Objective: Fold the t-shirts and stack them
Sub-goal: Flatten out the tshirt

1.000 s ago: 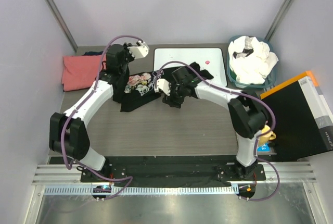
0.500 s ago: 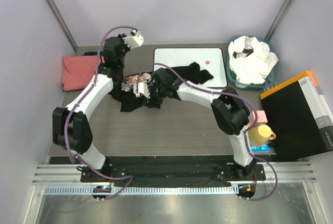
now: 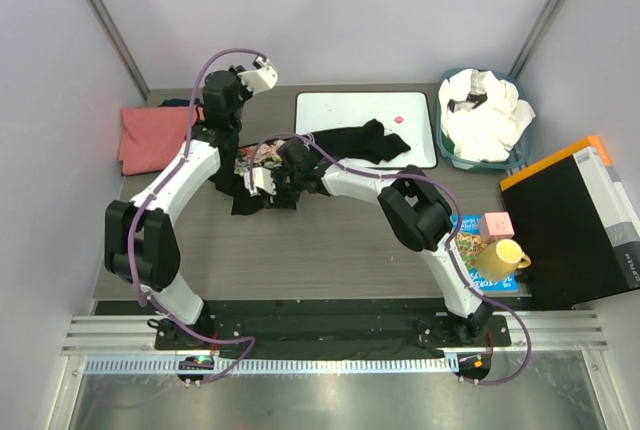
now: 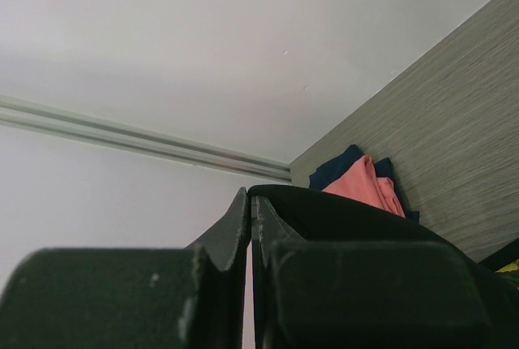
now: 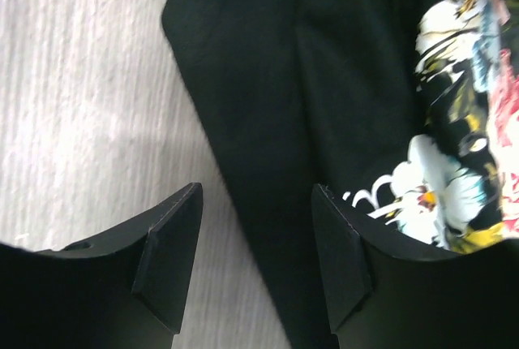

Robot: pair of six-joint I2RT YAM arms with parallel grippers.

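Two fingers (image 5: 170,260) of the right gripper (image 5: 256,195) are held apart above the tee (image 5: 324,65); the left gripper (image 4: 250,203) is clamped on it.

One black t-shirt (image 3: 248,198), one coral-pink t-shirt (image 3: 150,140) at ten o'clock, one board (image 3: 340,115), one basket (image 3: 440,115) and one yellow cup (image 3: 500,256) were counted.

We read this as a robotics lab test cell: a grey wood-grain table (image 3: 340,250) boxed by plain white panels (image 3: 330,20) behind and beside it, aluminium framing posts (image 3: 105,22) at its far corners, a slotted aluminium rail (image 3: 110,335) along its near edge carrying two cabled robot arms (image 3: 170,190).
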